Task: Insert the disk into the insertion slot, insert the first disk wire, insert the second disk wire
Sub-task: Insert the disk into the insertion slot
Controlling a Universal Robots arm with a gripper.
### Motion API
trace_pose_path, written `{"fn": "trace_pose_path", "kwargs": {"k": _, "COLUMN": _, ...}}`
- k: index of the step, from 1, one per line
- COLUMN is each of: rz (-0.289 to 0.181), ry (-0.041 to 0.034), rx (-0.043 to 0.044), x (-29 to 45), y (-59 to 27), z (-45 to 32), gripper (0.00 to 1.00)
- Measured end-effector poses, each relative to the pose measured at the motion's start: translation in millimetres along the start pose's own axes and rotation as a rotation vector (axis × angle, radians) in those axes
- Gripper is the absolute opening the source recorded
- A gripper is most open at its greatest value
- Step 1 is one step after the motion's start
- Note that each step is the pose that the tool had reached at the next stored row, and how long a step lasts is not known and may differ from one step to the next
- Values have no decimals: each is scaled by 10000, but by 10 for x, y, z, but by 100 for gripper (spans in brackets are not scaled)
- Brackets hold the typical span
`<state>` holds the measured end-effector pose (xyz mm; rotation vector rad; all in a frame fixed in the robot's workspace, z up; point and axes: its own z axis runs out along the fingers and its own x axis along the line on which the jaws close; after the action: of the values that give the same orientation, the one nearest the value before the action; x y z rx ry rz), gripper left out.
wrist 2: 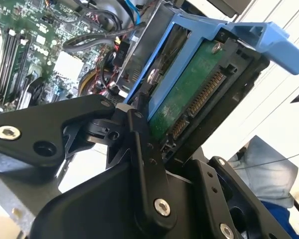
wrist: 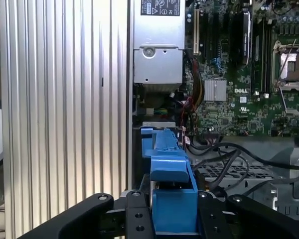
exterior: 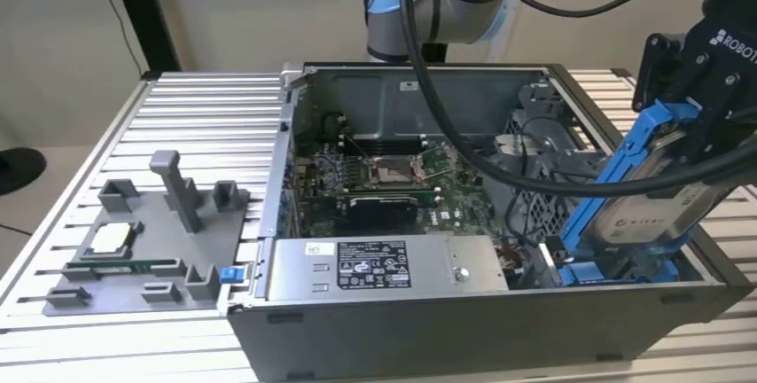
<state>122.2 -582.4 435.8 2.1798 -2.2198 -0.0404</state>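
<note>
The disk [exterior: 648, 210], a silver drive in a bright blue carrier, hangs steeply tilted over the open computer case's corner at the exterior view's right. My gripper [exterior: 700, 104] is shut on its upper end. Its lower end reaches down to the insertion slot [exterior: 615, 269], the bay of the grey drive cage where blue rails show. In the second wrist view the black fingers [wrist 2: 139, 129] clamp the disk [wrist 2: 189, 97], green circuit board and connector facing the camera. The first wrist view looks along the blue carrier [wrist: 169, 169], held in the gripper [wrist: 173, 215]. Loose black cables [wrist: 229, 152] lie beside it.
The grey labelled power-supply box [exterior: 378, 268] fills the case's near side, with the motherboard [exterior: 378, 179] behind it. A grey fixture plate [exterior: 154, 241] with upright posts sits on the ribbed metal table [exterior: 201, 117] at the exterior view's left. Thick arm cables [exterior: 473, 135] drape over the case.
</note>
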Motion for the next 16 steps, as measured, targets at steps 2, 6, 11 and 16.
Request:
{"fn": "trace_pose_path", "kwargs": {"k": 2, "rz": 0, "ry": 0, "rx": 0, "x": 0, "y": -1, "z": 17, "gripper": 0}}
{"fn": "trace_pose_path", "kwargs": {"k": 6, "rz": 0, "ry": 1, "rx": -2, "x": 0, "y": -1, "z": 23, "gripper": 0}}
{"fn": "trace_pose_path", "kwargs": {"k": 11, "rz": -1, "ry": 0, "rx": -2, "x": 0, "y": -1, "z": 35, "gripper": 0}}
{"fn": "trace_pose_path", "kwargs": {"k": 16, "rz": -1, "ry": 0, "rx": -2, "x": 0, "y": -2, "z": 61, "gripper": 0}}
